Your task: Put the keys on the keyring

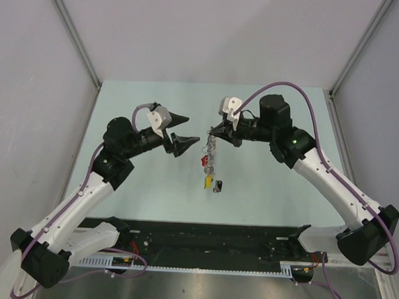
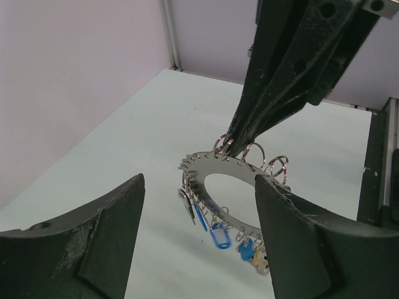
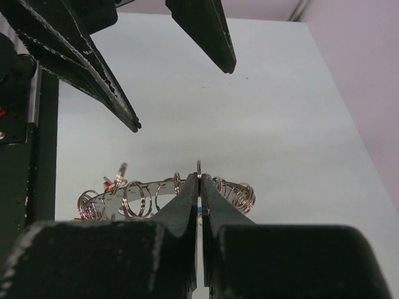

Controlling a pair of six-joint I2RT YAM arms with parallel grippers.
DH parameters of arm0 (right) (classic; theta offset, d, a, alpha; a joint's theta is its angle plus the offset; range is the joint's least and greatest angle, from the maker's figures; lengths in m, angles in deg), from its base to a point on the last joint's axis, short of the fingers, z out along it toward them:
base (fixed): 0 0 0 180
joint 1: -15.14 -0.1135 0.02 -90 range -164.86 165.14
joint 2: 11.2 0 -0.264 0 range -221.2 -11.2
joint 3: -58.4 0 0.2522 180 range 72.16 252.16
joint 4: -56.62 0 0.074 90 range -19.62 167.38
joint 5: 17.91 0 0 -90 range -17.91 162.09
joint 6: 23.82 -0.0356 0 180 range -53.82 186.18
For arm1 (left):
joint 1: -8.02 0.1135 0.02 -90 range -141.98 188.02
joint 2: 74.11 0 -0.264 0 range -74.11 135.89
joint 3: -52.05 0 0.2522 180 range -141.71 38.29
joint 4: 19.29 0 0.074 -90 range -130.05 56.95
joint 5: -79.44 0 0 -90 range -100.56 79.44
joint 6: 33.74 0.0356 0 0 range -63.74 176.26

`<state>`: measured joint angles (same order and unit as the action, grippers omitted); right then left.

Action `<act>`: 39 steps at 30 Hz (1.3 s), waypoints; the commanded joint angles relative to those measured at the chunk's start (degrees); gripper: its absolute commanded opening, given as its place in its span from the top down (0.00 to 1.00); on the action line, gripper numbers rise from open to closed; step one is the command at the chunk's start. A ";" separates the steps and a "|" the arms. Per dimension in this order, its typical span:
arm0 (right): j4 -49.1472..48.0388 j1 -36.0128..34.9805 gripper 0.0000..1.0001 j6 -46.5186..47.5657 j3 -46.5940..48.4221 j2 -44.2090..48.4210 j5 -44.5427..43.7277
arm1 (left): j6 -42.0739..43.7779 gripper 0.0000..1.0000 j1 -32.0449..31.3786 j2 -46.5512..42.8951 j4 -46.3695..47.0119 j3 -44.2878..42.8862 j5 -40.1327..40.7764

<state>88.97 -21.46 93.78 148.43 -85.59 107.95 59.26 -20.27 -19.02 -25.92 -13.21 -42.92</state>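
Observation:
The keyring (image 1: 210, 152) is a flat silver ring with small split rings round its edge, hanging above the table. My right gripper (image 1: 211, 132) is shut on one split ring at its top edge, seen close in the right wrist view (image 3: 199, 177). Several keys (image 1: 211, 182) dangle from its lower part, with red, yellow and dark heads; blue ones (image 2: 219, 237) show in the left wrist view. My left gripper (image 1: 192, 130) stands open just left of the keyring (image 2: 215, 163), its fingertips just short of it without touching, holding nothing.
The pale green table (image 1: 145, 187) is walled by grey panels left, right and behind. A black rail (image 1: 202, 236) with the arm bases runs along the near edge.

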 commanded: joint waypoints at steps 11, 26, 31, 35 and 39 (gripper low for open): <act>-3.72 0.30 1.00 -2.54 1.52 3.90 11.78 | 2.18 0.40 0.35 -1.57 7.71 3.34 -9.12; -11.47 -1.63 1.00 -7.91 -1.12 2.59 14.15 | 1.30 0.67 -1.41 -1.57 11.76 6.15 -13.69; -12.70 -2.16 1.00 -8.78 -1.39 2.06 14.07 | 0.69 0.69 -2.29 -1.74 12.55 6.50 -14.49; -13.31 -2.51 1.00 -9.14 -1.56 1.71 14.24 | 0.51 0.73 -2.56 -1.91 12.81 6.59 -14.14; -13.23 -2.69 1.00 -9.31 -1.65 1.35 14.24 | 0.34 0.78 -2.47 -2.09 12.99 6.68 -14.22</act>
<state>80.84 -23.34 85.45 146.11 -84.15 120.60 60.25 -22.24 -19.91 -15.60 -6.74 -55.58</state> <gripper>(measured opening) 0.010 0.241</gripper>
